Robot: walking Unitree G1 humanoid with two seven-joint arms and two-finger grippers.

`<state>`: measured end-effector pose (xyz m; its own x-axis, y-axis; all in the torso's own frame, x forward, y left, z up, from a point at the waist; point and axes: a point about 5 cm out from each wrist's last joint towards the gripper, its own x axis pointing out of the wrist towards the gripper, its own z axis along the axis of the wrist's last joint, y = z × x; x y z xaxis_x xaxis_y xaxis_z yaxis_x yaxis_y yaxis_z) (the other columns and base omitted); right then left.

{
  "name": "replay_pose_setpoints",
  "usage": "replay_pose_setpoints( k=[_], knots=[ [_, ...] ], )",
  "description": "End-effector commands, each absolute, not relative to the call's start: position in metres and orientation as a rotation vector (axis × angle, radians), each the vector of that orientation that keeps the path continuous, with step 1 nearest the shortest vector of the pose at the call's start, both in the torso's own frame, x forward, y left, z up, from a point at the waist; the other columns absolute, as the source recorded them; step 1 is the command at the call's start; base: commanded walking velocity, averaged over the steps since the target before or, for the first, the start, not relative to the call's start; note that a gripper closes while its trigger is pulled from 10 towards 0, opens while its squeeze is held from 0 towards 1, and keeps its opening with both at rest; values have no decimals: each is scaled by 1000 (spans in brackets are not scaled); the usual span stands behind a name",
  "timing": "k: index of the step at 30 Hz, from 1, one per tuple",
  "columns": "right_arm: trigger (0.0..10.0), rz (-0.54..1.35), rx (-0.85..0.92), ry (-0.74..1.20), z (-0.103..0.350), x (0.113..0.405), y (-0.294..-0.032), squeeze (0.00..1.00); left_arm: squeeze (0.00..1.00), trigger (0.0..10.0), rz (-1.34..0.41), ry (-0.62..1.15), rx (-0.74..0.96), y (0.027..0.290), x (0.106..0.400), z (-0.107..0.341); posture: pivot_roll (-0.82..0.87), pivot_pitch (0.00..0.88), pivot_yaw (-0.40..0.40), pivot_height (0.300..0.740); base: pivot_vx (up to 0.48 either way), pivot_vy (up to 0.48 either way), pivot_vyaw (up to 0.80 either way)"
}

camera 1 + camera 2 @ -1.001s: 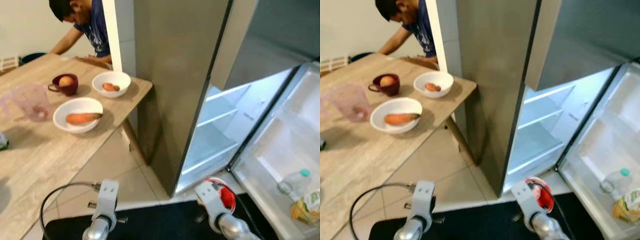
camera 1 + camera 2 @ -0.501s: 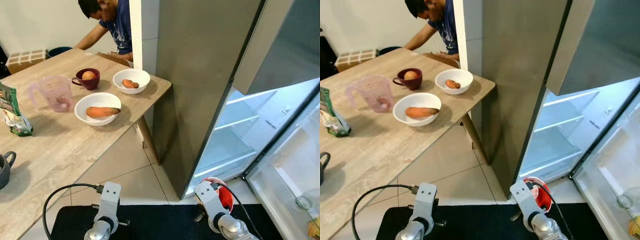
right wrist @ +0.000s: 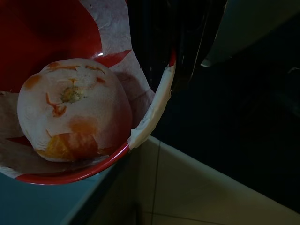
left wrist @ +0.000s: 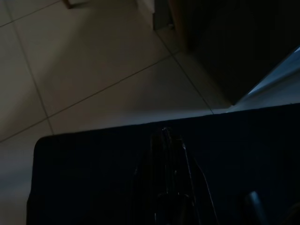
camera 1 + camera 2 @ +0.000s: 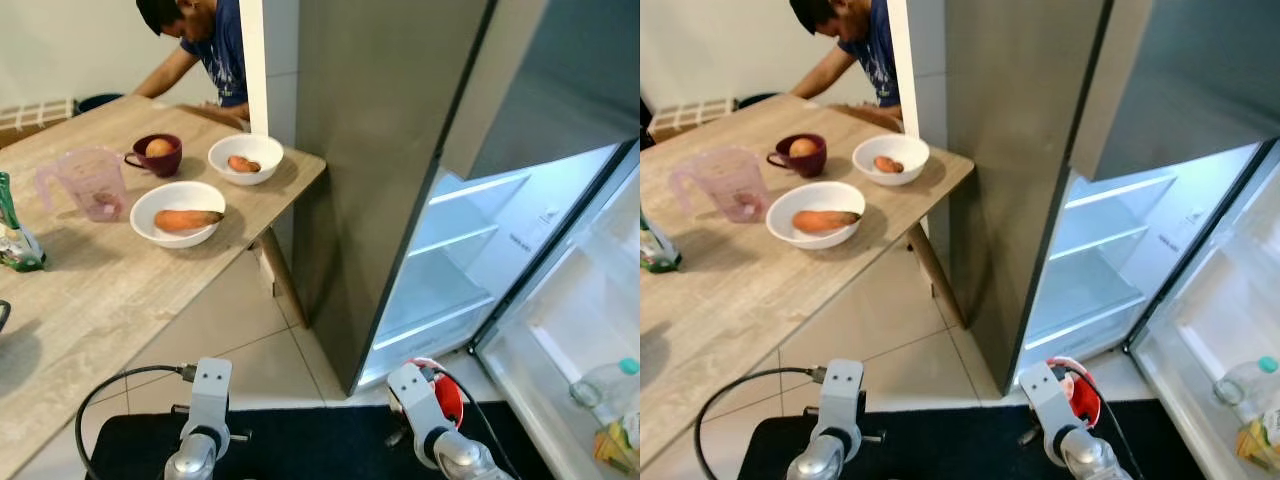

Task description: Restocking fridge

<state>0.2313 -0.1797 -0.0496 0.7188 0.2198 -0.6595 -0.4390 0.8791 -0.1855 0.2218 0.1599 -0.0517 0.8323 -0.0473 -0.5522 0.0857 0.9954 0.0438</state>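
Note:
The fridge (image 5: 380, 150) stands open in front of me, its lit shelves (image 5: 455, 255) bare. Its open door (image 5: 590, 330) at the right holds a bottle (image 5: 603, 377) and a packet (image 5: 622, 440). My right gripper (image 3: 171, 70) is shut on the rim of a red bowl (image 3: 101, 161) with a peeled orange fruit (image 3: 75, 110) inside. That bowl (image 5: 449, 398) hangs low beside my right arm (image 5: 425, 415), in front of the fridge's foot. My left gripper (image 4: 166, 138) is shut on nothing and hangs over a dark mat.
A wooden table (image 5: 90, 300) at the left carries two white bowls with sweet potatoes (image 5: 178, 212) (image 5: 245, 158), a maroon cup (image 5: 158, 154), a pink jug (image 5: 88, 182) and a green packet (image 5: 12, 235). A person (image 5: 200, 45) leans over its far end. Tiled floor (image 5: 240, 330) lies between table and fridge.
The camera has swung left and then part of the way back towards the fridge. The things have not moved, and the right gripper keeps hold of the red bowl.

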Motion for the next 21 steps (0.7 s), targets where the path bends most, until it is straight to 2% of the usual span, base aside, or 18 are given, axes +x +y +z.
replay_pose_setpoints(
  k=[1,21],
  knots=[
    [10000,358,-355,663,-47,234,-184,0,0,10000,-43,620,63,165,216,-57,-131,88,-23,700,0,-480,0],
    [10000,364,-367,655,-46,236,-182,0,0,10000,-31,625,63,166,217,-57,-132,95,-26,700,0,-476,0]
  ],
)
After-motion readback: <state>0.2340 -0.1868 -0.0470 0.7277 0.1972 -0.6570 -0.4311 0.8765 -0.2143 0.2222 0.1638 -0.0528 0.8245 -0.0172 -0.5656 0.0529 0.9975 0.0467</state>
